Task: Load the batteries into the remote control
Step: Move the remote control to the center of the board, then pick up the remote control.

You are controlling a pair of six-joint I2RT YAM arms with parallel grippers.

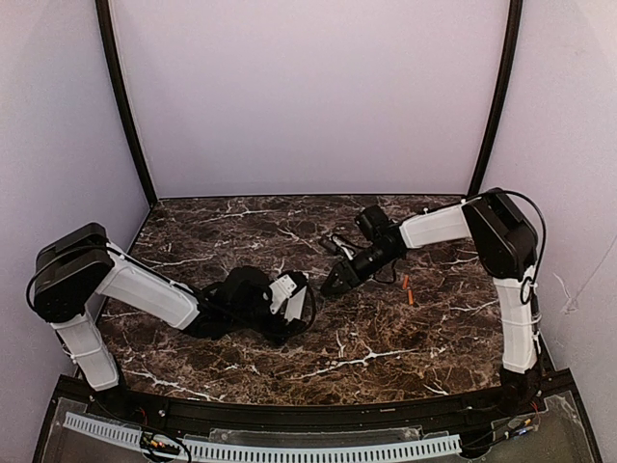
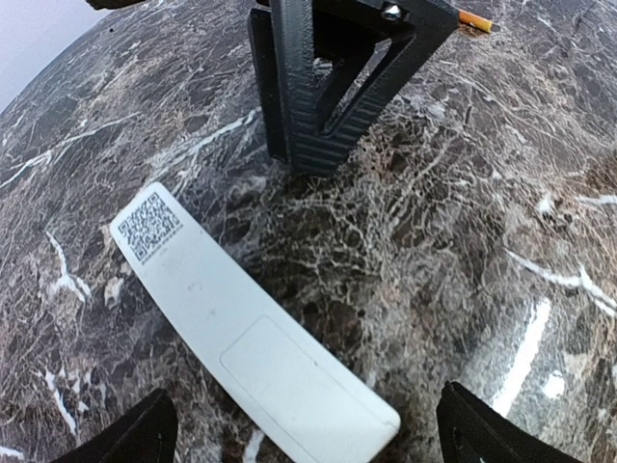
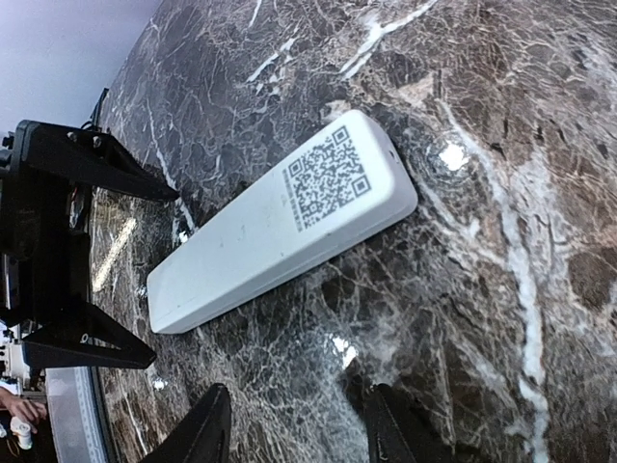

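The white remote control (image 2: 241, 328) lies flat on the marble table, back side up, with a QR label (image 2: 149, 224) at one end and its battery cover closed. My left gripper (image 2: 308, 442) is open, its jaws standing wide on either side of the remote's near end without touching it. My right gripper (image 3: 299, 429) is open and empty, just short of the remote (image 3: 280, 227), facing the left gripper (image 3: 67, 251) across it. Orange-red batteries (image 1: 408, 288) lie on the table to the right of the right gripper (image 1: 337, 281); one battery (image 2: 474, 19) shows in the left wrist view.
A small dark-and-white piece (image 1: 337, 241) is part of the right gripper's wrist mount. Pale walls and two black posts (image 1: 125, 106) close in the table (image 1: 386, 357) at the back and sides.
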